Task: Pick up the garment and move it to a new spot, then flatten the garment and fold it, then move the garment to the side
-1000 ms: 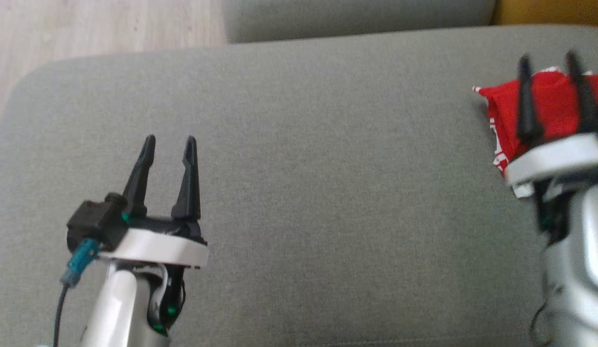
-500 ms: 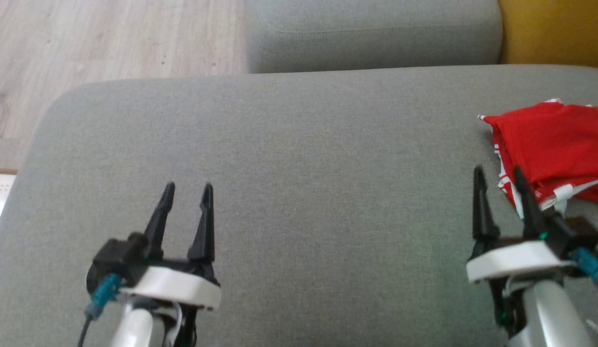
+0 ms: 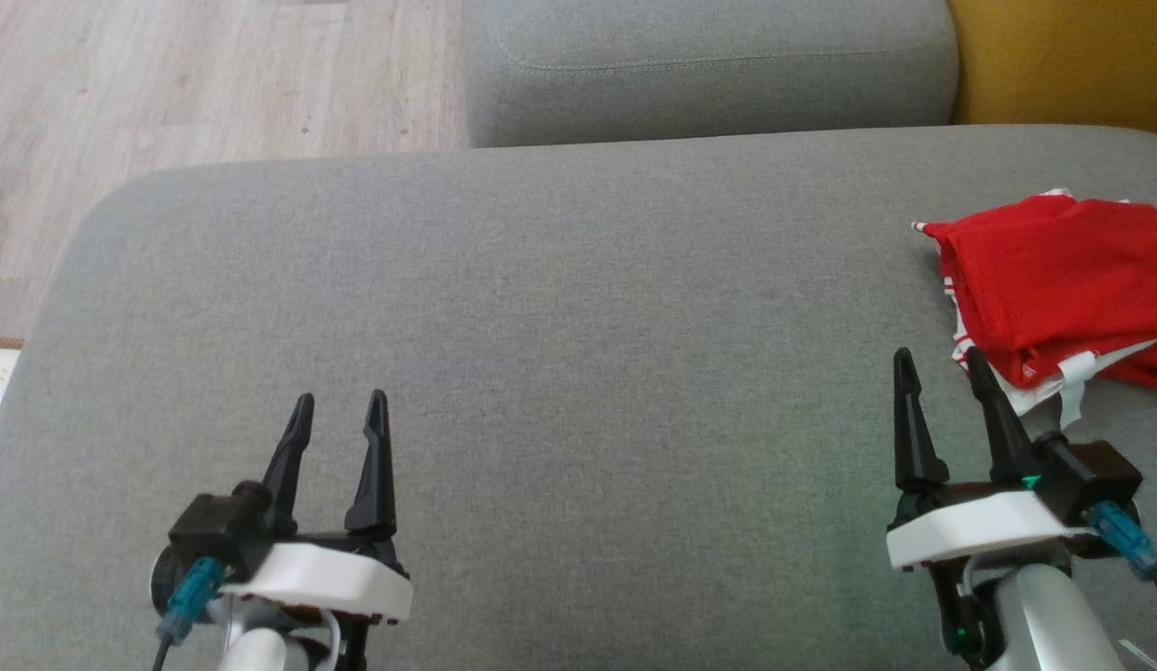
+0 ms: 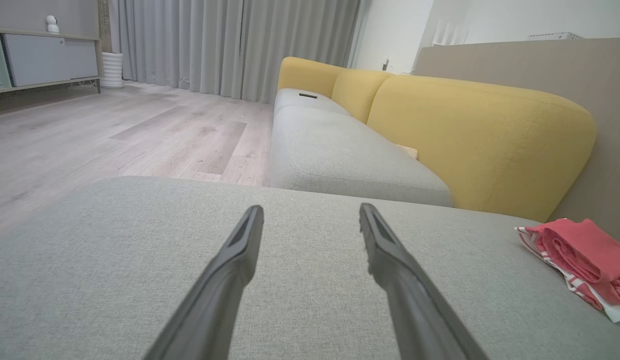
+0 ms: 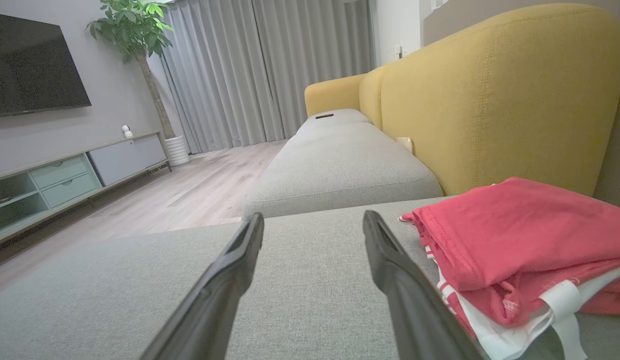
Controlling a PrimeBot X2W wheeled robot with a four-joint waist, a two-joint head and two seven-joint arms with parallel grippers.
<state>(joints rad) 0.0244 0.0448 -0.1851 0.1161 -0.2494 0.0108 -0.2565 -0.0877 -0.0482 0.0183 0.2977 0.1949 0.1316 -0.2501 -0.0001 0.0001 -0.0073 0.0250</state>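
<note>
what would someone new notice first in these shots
The folded red garment jumps out, lying at the right side of the grey cushion near a yellow backrest. Next come the two tools, both open and empty: the left tool over bare cushion, the right tool close beside the garment.

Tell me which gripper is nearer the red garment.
The right gripper: it stands open just beside the folded red garment, while the left gripper sits far across the grey cushion.
</note>
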